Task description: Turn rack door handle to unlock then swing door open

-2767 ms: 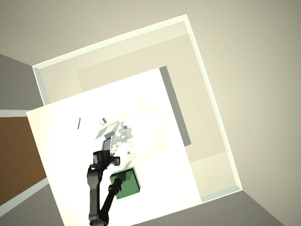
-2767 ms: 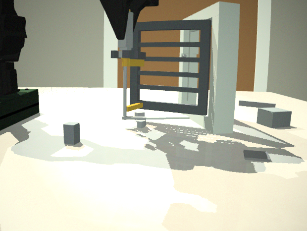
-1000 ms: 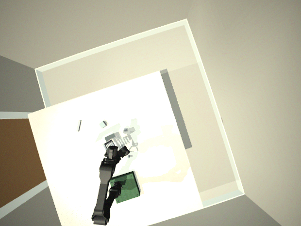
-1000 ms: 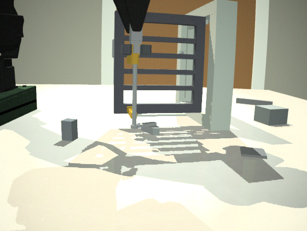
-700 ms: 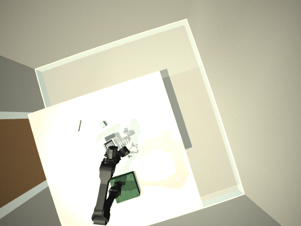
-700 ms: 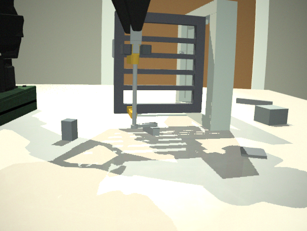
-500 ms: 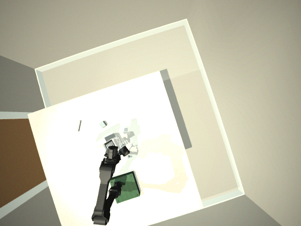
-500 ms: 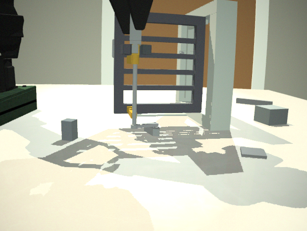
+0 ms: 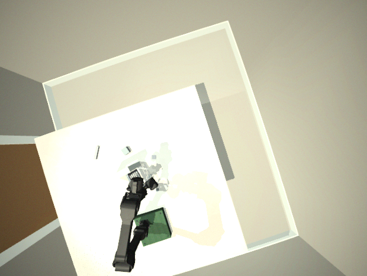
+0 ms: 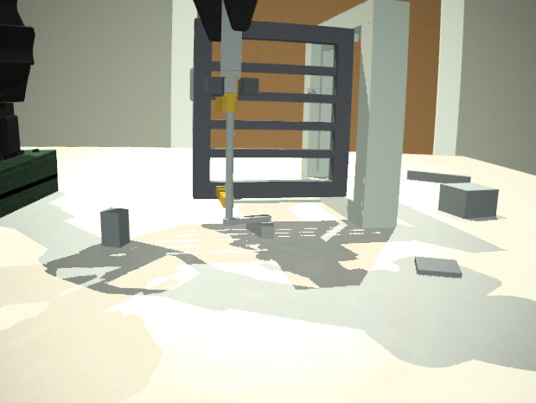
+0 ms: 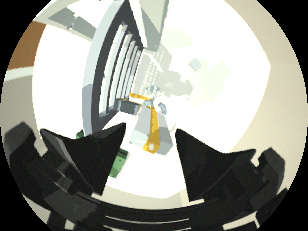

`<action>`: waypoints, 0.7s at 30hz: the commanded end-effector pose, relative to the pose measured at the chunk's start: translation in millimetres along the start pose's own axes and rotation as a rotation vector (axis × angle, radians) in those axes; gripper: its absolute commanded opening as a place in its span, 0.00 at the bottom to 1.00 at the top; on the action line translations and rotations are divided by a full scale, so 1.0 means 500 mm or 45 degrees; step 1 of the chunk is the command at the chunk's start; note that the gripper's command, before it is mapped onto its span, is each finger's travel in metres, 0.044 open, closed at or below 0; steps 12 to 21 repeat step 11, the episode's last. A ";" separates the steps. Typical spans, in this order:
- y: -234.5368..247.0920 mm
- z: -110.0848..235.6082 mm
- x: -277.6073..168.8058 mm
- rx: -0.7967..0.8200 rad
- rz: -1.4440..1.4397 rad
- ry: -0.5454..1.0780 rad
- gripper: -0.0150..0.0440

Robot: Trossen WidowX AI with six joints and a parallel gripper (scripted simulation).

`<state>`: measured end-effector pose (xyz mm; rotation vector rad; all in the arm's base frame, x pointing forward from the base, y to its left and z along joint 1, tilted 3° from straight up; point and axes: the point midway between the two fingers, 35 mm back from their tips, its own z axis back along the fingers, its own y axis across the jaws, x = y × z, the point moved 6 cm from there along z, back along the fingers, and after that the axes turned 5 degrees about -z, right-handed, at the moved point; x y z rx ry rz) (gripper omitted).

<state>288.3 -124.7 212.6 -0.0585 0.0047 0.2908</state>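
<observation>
The dark barred door (image 10: 201, 130) (image 11: 104, 63) stands swung well out from the pale frame (image 10: 383, 130), roughly square to it; the exact angle cannot be read. The grey upright handle (image 10: 231, 54) (image 11: 141, 130) with a yellow stripe is at the door's free edge. Its rod runs down to a small foot lever (image 10: 251, 219), which points right in the exterior view. My gripper (image 10: 227, 35) (image 11: 150, 128) is open around the handle's upper part, with a gap on each side in the wrist view. In the top view the arm hides most of the handle and door.
A small upright block (image 10: 114, 228) stands left of the door. A flat tile (image 10: 437, 266) (image 9: 154, 157), a grey box (image 10: 465, 201) (image 9: 126, 150) and a long thin bar (image 10: 437, 176) (image 9: 97, 152) lie beyond the frame. The green base (image 9: 160, 227) (image 10: 28, 179) is beside the arm.
</observation>
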 end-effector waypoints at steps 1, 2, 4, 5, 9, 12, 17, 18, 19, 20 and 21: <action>-0.001 0.011 0.002 -0.001 0.004 -0.008 0.73; -0.001 0.014 0.002 -0.001 0.004 -0.008 0.73; -0.001 0.018 0.003 0.000 0.004 -0.008 0.73; -0.001 0.021 0.003 0.000 0.004 -0.008 0.73; -0.002 0.030 0.003 0.000 0.004 -0.008 0.73; -0.002 0.034 0.003 0.000 0.004 -0.008 0.73; -0.002 0.034 0.003 0.000 0.004 -0.008 0.73; -0.002 0.034 0.003 0.000 0.004 -0.008 0.73; -0.002 0.034 0.003 0.000 0.004 -0.008 0.73; -0.002 0.034 0.003 0.000 0.004 -0.008 0.73; -0.002 0.034 0.003 0.000 0.004 -0.008 0.73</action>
